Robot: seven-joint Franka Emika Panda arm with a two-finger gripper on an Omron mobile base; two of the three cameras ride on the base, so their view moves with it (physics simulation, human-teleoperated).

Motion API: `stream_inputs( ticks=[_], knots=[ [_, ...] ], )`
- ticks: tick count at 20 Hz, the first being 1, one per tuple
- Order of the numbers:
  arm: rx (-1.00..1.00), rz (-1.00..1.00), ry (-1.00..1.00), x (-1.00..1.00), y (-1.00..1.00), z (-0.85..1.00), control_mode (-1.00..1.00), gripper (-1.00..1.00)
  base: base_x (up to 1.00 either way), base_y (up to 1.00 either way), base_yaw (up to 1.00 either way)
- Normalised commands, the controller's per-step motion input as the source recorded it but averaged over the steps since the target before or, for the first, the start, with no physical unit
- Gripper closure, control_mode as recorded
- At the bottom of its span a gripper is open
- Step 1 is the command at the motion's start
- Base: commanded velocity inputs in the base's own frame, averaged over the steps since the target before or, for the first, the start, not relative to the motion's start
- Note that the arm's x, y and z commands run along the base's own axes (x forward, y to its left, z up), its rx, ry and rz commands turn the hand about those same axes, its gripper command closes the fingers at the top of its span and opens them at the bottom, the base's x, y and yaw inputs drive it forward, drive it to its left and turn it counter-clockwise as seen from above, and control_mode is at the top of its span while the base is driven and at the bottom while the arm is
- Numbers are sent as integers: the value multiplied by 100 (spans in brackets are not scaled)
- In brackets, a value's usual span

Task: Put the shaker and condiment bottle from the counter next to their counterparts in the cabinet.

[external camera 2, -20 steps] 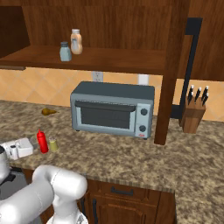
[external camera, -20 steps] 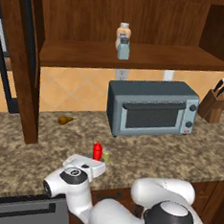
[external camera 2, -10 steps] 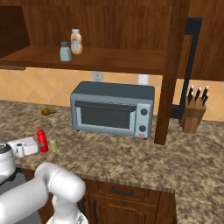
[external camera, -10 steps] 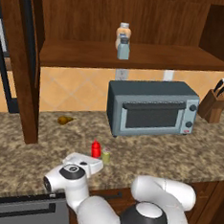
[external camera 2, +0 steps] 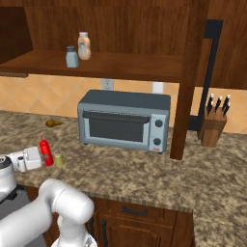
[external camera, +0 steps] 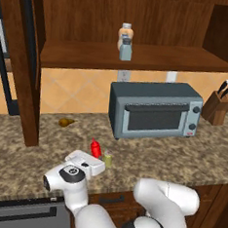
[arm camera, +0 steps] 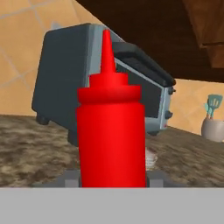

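Red squeeze bottle (arm camera: 111,131): tilted, being lifted off the speckled surface (external camera: 180,156), in front of the grey toaster oven (external camera: 155,110); the gripper (arm camera: 113,177) has its fingertips (arm camera: 70,177) against both sides of the bottle's base, closed on it. Pale shaker (external camera: 107,159): upright, just beside the bottle on the toaster side. Grey-blue shaker (external camera: 125,49) and tan bottle (external camera: 125,33): together on the cabinet shelf (external camera: 179,58), above the toaster oven. Knife block (external camera 2: 213,126): far end of the surface. Small brown item (external camera: 65,122): near the wall.
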Motion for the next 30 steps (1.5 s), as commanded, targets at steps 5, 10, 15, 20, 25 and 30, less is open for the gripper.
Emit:
stream_inputs(
  ticks=[5, 10, 15, 20, 25, 30],
  knots=[
    [5, -6, -27, -41, 0, 83, -100, 100, 0, 0, 0],
    [13, 0, -4, -44, -3, 94, -100, 100, 0, 0, 0],
    [15, 3, 0, -38, -15, 93, -100, 100, 0, 0, 0],
    [3, 0, 0, -57, -23, 65, -100, 100, 0, 0, 0],
    [0, 1, 0, -45, -30, 74, -100, 100, 0, 0, 0],
    [0, 14, -4, -37, -29, 81, -100, 100, 0, 0, 0]
  ],
)
